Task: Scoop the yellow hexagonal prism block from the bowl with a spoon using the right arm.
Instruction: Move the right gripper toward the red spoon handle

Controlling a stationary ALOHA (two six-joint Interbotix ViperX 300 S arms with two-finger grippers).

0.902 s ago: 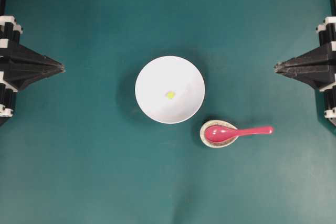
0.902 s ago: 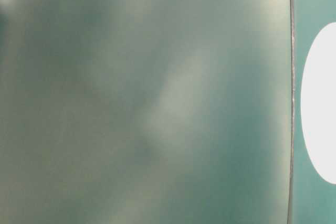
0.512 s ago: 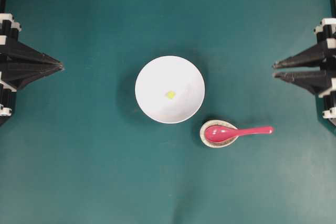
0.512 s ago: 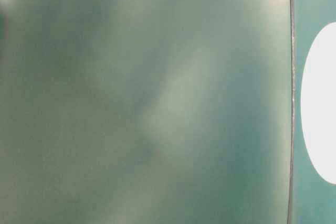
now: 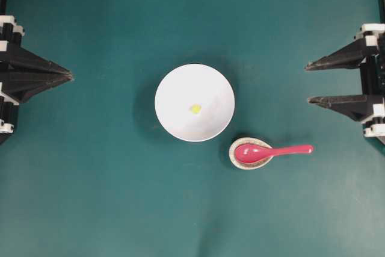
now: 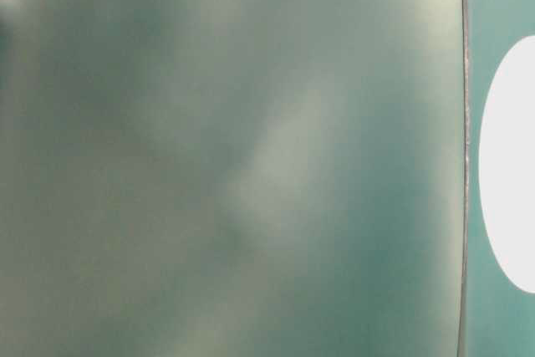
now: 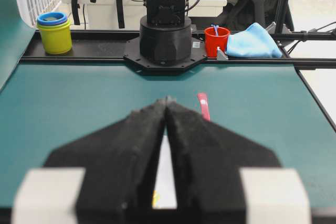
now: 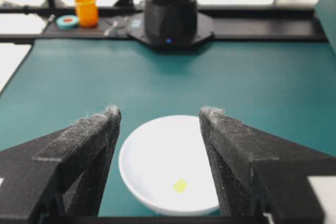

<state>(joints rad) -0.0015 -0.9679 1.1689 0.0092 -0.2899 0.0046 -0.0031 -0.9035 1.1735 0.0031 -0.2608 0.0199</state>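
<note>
A: Where does everything sit?

B: The white bowl stands mid-table, with the tiny yellow block lying near its centre. The pink spoon is just beside the bowl, its scoop resting in a small speckled dish and its handle pointing toward the right arm's side, probably so that arm can take it easily.

A: And the arms?

B: Both are parked at the table's edges, well apart from the bowl. The right pincer has its jaws spread wide and holds nothing; through its wrist view the bowl and block show between the jaws. I'd judge it is readied for the spoon handle. The left pincer has its jaws pressed together, empty, presumably idle since the task is the right arm's.

A: Anything unclear?

B: The table-level view is nearly all blur, with only a white oval cut off at its right edge, perhaps the bowl. In the left wrist view the jaws hide most of the bowl, and only the spoon's handle shows.
</note>
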